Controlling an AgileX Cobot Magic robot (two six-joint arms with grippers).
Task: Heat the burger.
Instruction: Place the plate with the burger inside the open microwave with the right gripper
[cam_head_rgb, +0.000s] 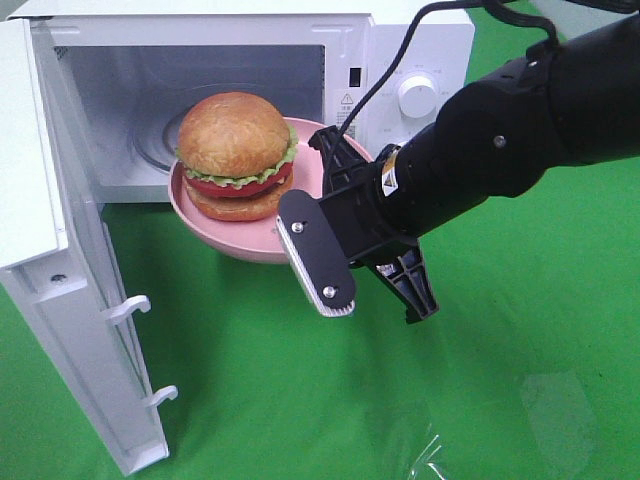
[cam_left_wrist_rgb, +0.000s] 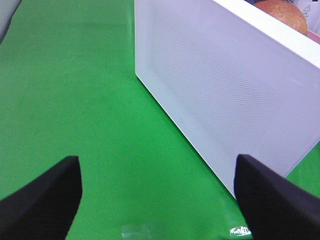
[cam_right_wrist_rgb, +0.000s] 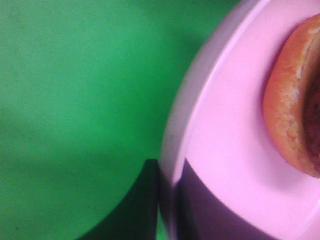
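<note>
Grip mattered most at that moment: my right gripper (cam_head_rgb: 335, 160) was pinched on the rim of the pink plate (cam_head_rgb: 250, 245), one finger on either side of the edge (a thin hold on one side only, so the plate's weight hung out beyond it). I judged that the step in hand was carrying the plate into the microwave (cam_head_rgb: 420, 50), and that doing it well meant holding the wrist level, moving slowly and straight, and not opening until the plate sat flat. The plate was at the mouth of the open cavity, its far edge over the sill and its near part out above the green cloth (cam_head_rgb: 400, 400); I could not tell whether it touched the sill. Beyond it lay the glass turntable (cam_head_rgb: 155, 145), where I reckoned the plate should end up centred, clear of the walls. The door (cam_head_rgb: 60, 300) stood wide open on the left, out of the way. My left gripper (cam_left_wrist_rgb: 157, 200) was spread and empty, hovering over the cloth just outside that door, well placed, I thought, for swinging it shut afterwards. The burger (cam_head_rgb: 235, 155) sat on the plate, a little toward the cavity side: a pale bottom bun, a red tomato slice, a frill of green lettuce, and a domed, glossy golden-brown top. It stood tall and upright, so a sudden tilt might have toppled or slid it.
</note>
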